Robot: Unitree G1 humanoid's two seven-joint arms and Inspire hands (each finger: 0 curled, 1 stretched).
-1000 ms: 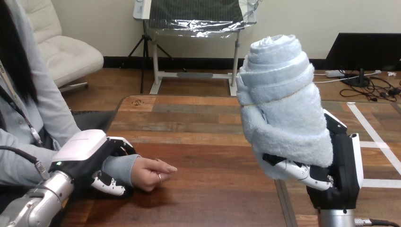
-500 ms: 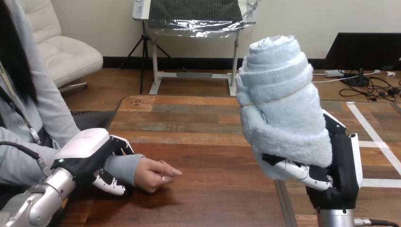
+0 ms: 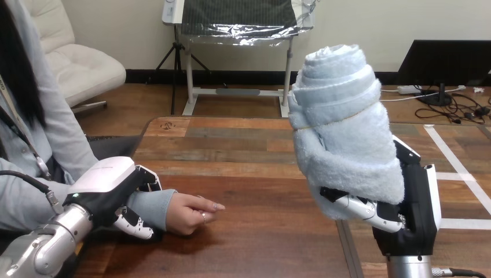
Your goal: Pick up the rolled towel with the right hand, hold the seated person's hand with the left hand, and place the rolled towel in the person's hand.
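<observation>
A pale blue rolled towel (image 3: 341,127), bound by a thin band, stands upright and high above the table's right side. My right hand (image 3: 408,214) is shut on its lower end, fingers (image 3: 362,208) curled across the front. At the left, my left hand (image 3: 110,188) is curled round the person's wrist (image 3: 151,207), with its thumb under the grey sleeve and fingers over it. The person's hand (image 3: 191,212) rests on the wooden table (image 3: 255,174), loosely curled and pointing right. A wide gap separates the towel from the person's hand.
The person sits at the left edge of the table. The tabletop's seam and white tape lines (image 3: 457,168) run along the right side.
My left hand and the person's wrist have shifted slightly to the right along the table. The towel and right hand have hardly moved.
</observation>
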